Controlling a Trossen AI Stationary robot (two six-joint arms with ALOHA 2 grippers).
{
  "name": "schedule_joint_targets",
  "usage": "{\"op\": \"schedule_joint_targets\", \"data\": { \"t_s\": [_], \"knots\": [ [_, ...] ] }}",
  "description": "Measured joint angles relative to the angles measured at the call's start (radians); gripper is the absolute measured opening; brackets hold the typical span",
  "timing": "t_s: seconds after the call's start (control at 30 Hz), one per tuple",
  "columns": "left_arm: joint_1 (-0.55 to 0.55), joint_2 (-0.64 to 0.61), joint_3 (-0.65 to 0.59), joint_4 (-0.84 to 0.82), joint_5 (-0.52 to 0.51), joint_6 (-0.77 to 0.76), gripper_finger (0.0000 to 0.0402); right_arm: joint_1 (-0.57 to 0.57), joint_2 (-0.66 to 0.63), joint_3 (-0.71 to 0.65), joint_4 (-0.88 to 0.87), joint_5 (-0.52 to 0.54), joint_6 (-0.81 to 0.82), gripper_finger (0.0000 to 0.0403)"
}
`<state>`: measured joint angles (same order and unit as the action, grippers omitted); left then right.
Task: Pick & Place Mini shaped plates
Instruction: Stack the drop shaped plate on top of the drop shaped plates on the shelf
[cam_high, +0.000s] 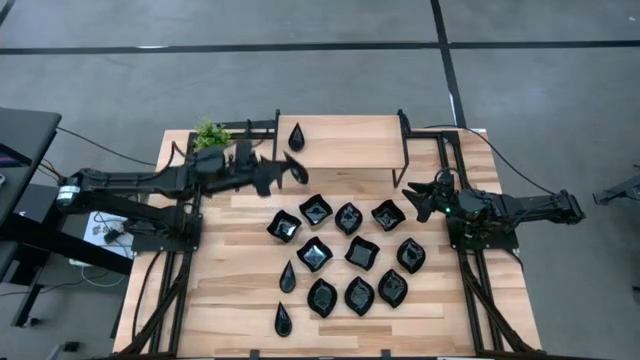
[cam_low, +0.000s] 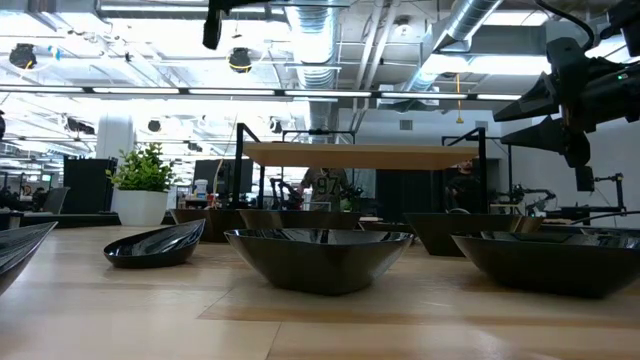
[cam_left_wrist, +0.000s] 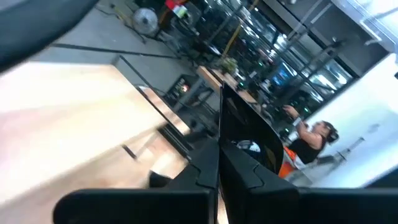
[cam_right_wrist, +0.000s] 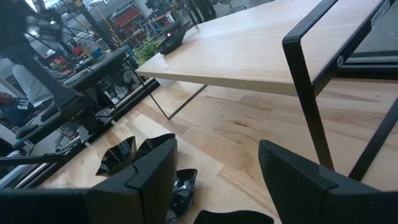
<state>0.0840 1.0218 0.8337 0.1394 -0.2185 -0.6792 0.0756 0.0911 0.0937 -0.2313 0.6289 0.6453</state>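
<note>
Left claw (cam_high: 296, 171) at about 11 o'clock on the worktop (cam_high: 240, 290), just in front of the raised wooden shelf (cam_high: 350, 142), clenched on a black mini plate (cam_left_wrist: 249, 134); in the left wrist view the plate stands on edge between the pinched fingers (cam_left_wrist: 205, 171). Exact shape of the held plate hard to tell.

One teardrop plate (cam_high: 296, 135) lies on the shelf, left part, about 12 o'clock. It shows far off in the right wrist view too.

Rest of the mini shaped plates (cam_high: 347, 256) sit in a loose cluster on the worktop, centre to 5 o'clock: wavy squares and leaf ovals in rough rows, two slim teardrops (cam_high: 285, 298) at the cluster's 7 o'clock side, well apart from both claws. Low view shows several of them as glossy black bowls in the foreground.

Right claw (cam_high: 411, 201) at 3 o'clock, just beside the cluster's right edge, raised above the worktop, released: fingers spread wide, nothing between them.

Small green plant (cam_high: 210, 133) in a white pot at 10 o'clock, near the shelf's left leg.

Person in dark top visible in the room beyond, left wrist view.
</note>
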Motion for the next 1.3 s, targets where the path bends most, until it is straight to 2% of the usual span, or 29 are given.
{"op": "schedule_joint_targets", "data": {
  "t_s": [0.23,0.5,0.6,0.93,1.13,1.3],
  "knots": [
    [0.208,0.0,0.0,-0.012,0.162,0.002,0.0004,0.0,0.0,0.0,0.0,0.0,0.0,0.0221],
    [0.354,0.02,0.036,-0.026,0.272,0.046,0.0003,0.0,0.0,0.0,0.0,0.0,0.0,0.0221],
    [0.375,0.066,0.118,-0.075,0.28,0.125,0.0003,0.0,0.0,0.0,0.0,0.0,0.0,0.0221],
    [0.436,0.307,0.477,-0.505,0.28,0.331,0.0003,0.0,0.0,0.0,0.0,0.005,0.0,0.0221],
    [0.471,0.438,0.674,-0.722,0.279,0.404,0.0003,0.0,0.0,0.0,0.0,0.005,0.0,0.0221],
    [0.503,0.529,0.789,-0.833,0.279,0.44,0.0003,0.0,0.0,0.0,0.0,0.005,0.0,0.0221]
  ]
}}
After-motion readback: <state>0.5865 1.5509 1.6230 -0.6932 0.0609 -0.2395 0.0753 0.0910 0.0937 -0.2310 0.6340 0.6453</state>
